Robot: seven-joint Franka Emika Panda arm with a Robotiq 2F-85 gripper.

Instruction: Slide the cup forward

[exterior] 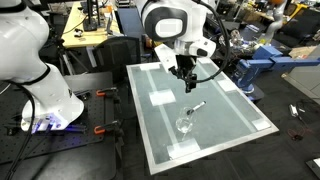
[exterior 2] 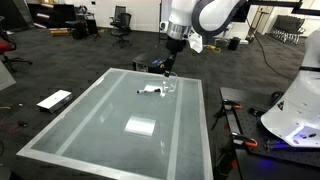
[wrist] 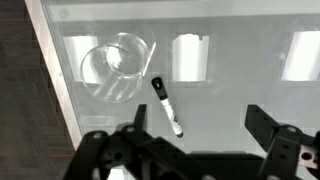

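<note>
The clear cup (wrist: 112, 66) stands on the pale glass tabletop (wrist: 230, 100), seen in the wrist view as a thin round rim at upper left. It also shows in both exterior views (exterior: 184, 125) (exterior 2: 170, 87). A marker pen (wrist: 167, 104) with a black cap and white body lies just beside it, also visible in both exterior views (exterior: 198, 107) (exterior 2: 149, 91). My gripper (wrist: 197, 125) is open and empty, hovering above the table (exterior: 184, 80) (exterior 2: 166, 68), with the pen well below the fingers and the cup off to the side.
White paper-like patches (wrist: 188, 56) lie under the glass. The table's edge (wrist: 55, 90) runs close to the cup, with dark carpet beyond. A white robot base (exterior: 40, 90) stands beside the table. Desks and chairs fill the background.
</note>
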